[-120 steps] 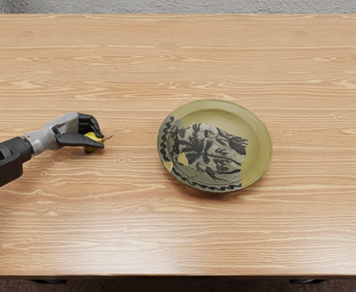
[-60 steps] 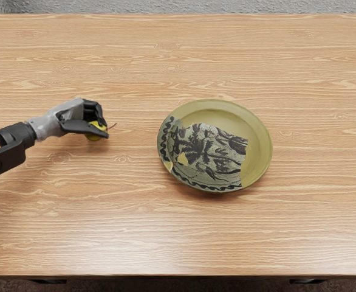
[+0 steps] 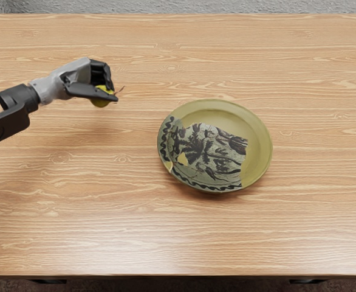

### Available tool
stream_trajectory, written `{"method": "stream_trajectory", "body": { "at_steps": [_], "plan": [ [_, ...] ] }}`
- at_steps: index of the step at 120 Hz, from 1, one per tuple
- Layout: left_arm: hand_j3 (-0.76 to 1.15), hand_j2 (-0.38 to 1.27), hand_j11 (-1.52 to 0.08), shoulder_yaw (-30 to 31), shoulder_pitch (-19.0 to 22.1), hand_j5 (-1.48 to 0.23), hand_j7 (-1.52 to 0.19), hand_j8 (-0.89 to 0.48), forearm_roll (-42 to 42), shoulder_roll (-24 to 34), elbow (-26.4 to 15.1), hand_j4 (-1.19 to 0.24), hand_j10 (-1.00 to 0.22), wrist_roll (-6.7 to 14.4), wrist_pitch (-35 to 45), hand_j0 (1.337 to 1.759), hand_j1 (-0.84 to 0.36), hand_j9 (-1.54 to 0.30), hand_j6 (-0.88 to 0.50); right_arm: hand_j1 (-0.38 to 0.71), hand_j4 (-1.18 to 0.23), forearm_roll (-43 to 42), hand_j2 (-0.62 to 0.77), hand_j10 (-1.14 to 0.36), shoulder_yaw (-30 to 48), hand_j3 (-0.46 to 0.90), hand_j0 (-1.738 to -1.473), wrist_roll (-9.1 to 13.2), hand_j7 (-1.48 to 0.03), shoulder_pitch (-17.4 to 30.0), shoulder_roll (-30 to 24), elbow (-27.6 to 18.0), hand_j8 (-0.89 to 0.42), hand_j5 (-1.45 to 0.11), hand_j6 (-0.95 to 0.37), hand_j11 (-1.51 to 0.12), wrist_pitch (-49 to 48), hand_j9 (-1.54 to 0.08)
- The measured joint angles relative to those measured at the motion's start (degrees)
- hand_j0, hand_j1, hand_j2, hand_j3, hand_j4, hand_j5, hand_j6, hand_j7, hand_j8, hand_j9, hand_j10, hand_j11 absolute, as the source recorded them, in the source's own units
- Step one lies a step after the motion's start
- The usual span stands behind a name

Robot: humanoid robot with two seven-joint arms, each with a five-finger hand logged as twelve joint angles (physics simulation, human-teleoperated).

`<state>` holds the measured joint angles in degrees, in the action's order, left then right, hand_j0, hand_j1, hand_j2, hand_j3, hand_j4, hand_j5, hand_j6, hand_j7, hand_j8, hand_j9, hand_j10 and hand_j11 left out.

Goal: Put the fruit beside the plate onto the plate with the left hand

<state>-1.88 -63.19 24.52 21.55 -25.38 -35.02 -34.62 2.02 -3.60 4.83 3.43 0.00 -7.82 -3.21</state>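
Fruit (image 3: 101,98): small, yellow-green, with a thin stem poking out to the right. It sits in the grip of the left hand (image 3: 87,78), over the left-rear part of the table (image 3: 178,231). It is well apart from the plate and not over it. It looks carried above the wood rather than resting on it, though a single view does not settle the height.

Left hand: closed around the fruit. The dark fingers (image 3: 100,71) curl over its top and the thumb runs along the near side. Only the lower right of the fruit shows beneath them. The grip looks enclosing rather than a fingertip pinch. The arm enters from the left edge, forearm slanting up to the right.

Plate (image 3: 258,131): olive-green, round, with a dark pattern across its centre and left rim. It lies right of centre on the table, and nothing is on it.

Right arm: not in view.

Step in hand (judgement): pick done, transport under way, placement not yet done.

Next move calls for: carry the fruit right and toward the near side until it is over the plate's centre. Clear the left rim, then lower before opening the fingers. The fruit is round, so release low and well inside the rim or it may roll off.
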Motion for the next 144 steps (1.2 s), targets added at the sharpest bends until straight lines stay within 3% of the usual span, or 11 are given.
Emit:
{"method": "stream_trajectory", "body": {
  "at_steps": [28,44,59,64,144],
  "plan": [
    [0.00,0.50,-1.19,0.38,-2.11,-1.13,-1.12,-0.63,0.41,-0.10,-6.15,-0.87,-0.64,0.57,0.01,1.644,-0.46,-1.15,-0.87,-0.32,-0.02,0.00,0.00,-0.02,0.00,0.00,-1.658,0.00,-0.03,0.00,0.00,0.00,-0.02,-0.03,-0.02,-0.03,0.00,-0.03],
    [0.00,0.38,-1.19,0.39,-2.72,-1.13,-1.13,-0.62,0.35,-0.20,-10.77,-0.87,-0.64,1.65,-0.27,1.648,-0.46,-1.17,-0.87,-0.32,-0.02,0.00,0.00,-0.02,0.00,0.00,-1.658,0.00,-0.03,0.00,0.00,0.00,-0.02,-0.03,-0.02,-0.03,-0.02,-0.03],
    [0.00,0.46,-1.18,0.39,-3.46,-1.14,-1.14,-0.65,0.31,-0.54,-13.95,-0.86,-0.60,2.27,-0.47,1.656,-0.45,-1.17,-0.86,-0.32,-0.02,0.00,0.00,-0.02,0.00,0.00,-1.658,0.00,-0.03,0.00,0.00,0.00,-0.02,-0.03,-0.02,-0.03,-0.01,-0.03],
    [0.00,0.37,-1.17,0.36,-3.75,-1.14,-1.14,-0.66,0.37,-0.62,-14.72,-0.86,-0.60,2.54,-0.42,1.655,-0.42,-1.16,-0.86,-0.32,-0.02,0.00,0.00,-0.02,0.00,0.00,-1.658,0.00,-0.03,0.00,0.00,0.00,-0.02,-0.03,-0.02,-0.03,0.00,-0.03],
    [0.00,0.65,-1.16,0.34,-4.58,-1.15,-1.15,-0.68,1.09,-5.92,-20.29,-0.86,-0.62,5.01,-0.30,1.652,-0.53,-1.15,-0.87,-0.32,-0.02,0.00,0.00,-0.02,0.00,0.00,-1.658,0.00,-0.03,0.00,0.00,0.00,-0.02,-0.03,-0.02,-0.03,0.01,-0.03]
  ]
}}
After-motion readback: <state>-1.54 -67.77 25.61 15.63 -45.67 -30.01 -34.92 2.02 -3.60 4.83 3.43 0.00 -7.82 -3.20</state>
